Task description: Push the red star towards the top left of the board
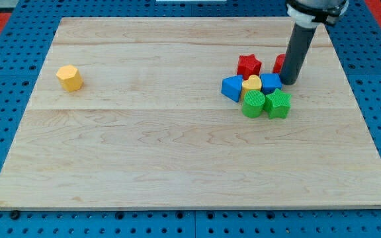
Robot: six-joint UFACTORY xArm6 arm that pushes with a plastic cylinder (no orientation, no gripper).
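The red star (pixel 248 65) lies right of the board's middle, at the top of a cluster of blocks. My tip (pixel 288 82) stands to the star's right, just right of a blue block (pixel 270 82) and in front of a second red block (pixel 280 63) that the rod partly hides. Below the star are a blue block (pixel 231 88), a small yellow heart (pixel 251 83), a green round block (pixel 253 104) and a green star-like block (pixel 278 104). The tip is apart from the red star.
A yellow hexagonal block (pixel 69 77) lies alone near the board's left edge. The wooden board (pixel 144 152) rests on a blue pegboard table.
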